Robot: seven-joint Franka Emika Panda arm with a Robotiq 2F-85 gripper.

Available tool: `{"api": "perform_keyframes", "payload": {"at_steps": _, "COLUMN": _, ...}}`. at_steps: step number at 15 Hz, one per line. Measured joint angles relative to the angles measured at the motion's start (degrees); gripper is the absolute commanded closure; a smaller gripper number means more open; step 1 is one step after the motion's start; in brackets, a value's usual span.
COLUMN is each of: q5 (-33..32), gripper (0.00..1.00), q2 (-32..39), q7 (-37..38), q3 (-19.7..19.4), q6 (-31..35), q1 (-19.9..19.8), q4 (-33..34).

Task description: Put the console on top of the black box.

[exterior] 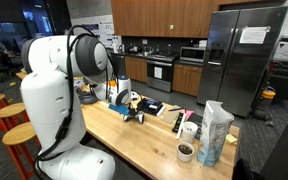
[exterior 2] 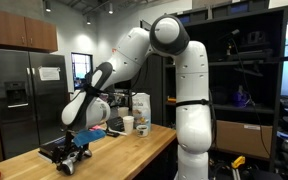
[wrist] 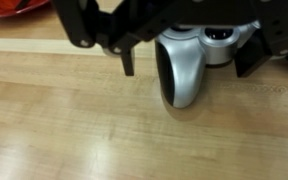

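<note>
A light wooden countertop point(exterior: 134, 135) with a fine straight grain runs through a kitchen; behind it stand a dark steel double-door fridge point(exterior: 242, 60) and brown wooden cabinets point(exterior: 164, 15); at the near right end of the counter in an exterior view sit a white and blue crinkled bag point(exterior: 216, 130) and a small white cup point(exterior: 185, 151). The glossy white robot arm point(exterior 2: 184, 70) rises tall, bends at the top and reaches down to the left end of the counter in an exterior view, wrist pointing at the surface; its black gripper point(wrist: 189, 65) is low over the wood, jaws apart, one finger point(wrist: 127, 62) clear of the load and the other close against it. The silver-grey and black plastic console point(wrist: 179, 70), rounded and smooth, lies on the bare wood between the fingers in the wrist view; whether it is touched on the right side I cannot tell. The flat black box point(exterior: 152, 107) rests on the counter just to the right of the gripper in an exterior view, nothing on top of it; a blurred orange-red object point(wrist: 9, 6) shows at the far left corner of the wrist view.
</note>
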Motion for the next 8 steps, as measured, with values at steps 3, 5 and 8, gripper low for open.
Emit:
{"api": "perform_keyframes", "payload": {"at_steps": 3, "q5": 1.91, "gripper": 0.0, "q2": 0.8, "q7": 1.77, "q3": 0.49, "q6": -3.86, "q1": 0.01, "q4": 2.12}}
{"api": "perform_keyframes", "payload": {"at_steps": 5, "q5": 2.02, "gripper": 0.0, "q2": 1.06, "q7": 3.63, "q3": 1.0, "q6": -5.31, "q1": 0.03, "q4": 3.24}}
{"api": "perform_keyframes", "payload": {"at_steps": 8, "q5": 2.09, "gripper": 0.0, "q2": 1.63, "q7": 6.17, "q3": 1.65, "q6": -6.44, "q1": 0.04, "q4": 4.72}}
